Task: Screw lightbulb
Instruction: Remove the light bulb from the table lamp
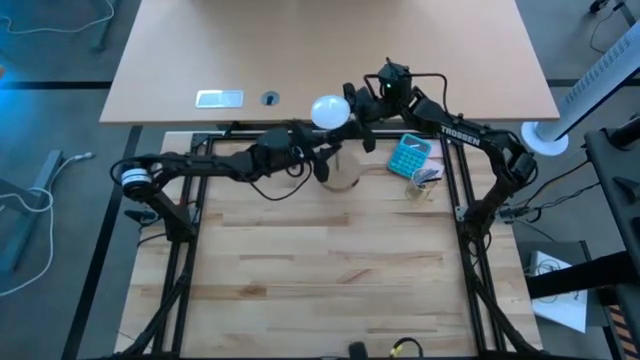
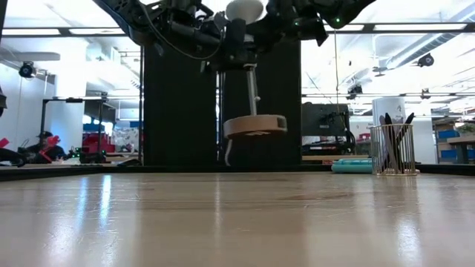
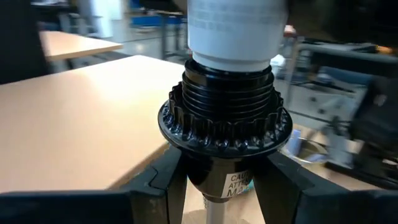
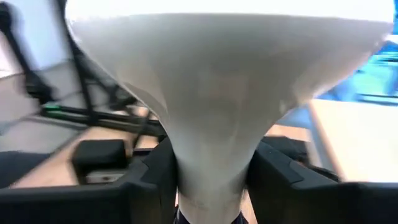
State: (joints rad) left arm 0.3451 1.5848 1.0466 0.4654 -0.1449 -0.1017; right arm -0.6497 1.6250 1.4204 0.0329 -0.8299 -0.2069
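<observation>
The white lightbulb (image 1: pixel 329 110) stands globe up, its neck (image 3: pixel 235 31) in the black socket (image 3: pixel 227 118) of a lamp. The lamp's round wooden disc (image 2: pixel 254 126) hangs on a thin stem (image 2: pixel 252 89) below the socket, clear of the table. My left gripper (image 1: pixel 325 150) reaches in from the left and is shut on the socket. My right gripper (image 1: pixel 352 110) comes from the right and is shut on the bulb. My left gripper pinches the socket's lower body (image 3: pixel 217 171), below the ribbed collar, between its two fingers (image 3: pixel 165 180). The fingers lie level. The socket stands upright, and the disc hangs below, off the table. My right gripper pinches the bulb's narrow neck (image 4: pixel 211 174) under the globe, one finger (image 4: pixel 152 180) on each side. The fingers lie about level, coming from the table's right. The bulb stands upright in the socket.
A teal calculator (image 1: pixel 410 155) and a wire pen cup (image 1: pixel 425 180) sit at the table's far right, close to my right arm. A tan desk (image 1: pixel 330 50) lies beyond the far edge. The near half of the wooden table (image 1: pixel 320 270) is bare.
</observation>
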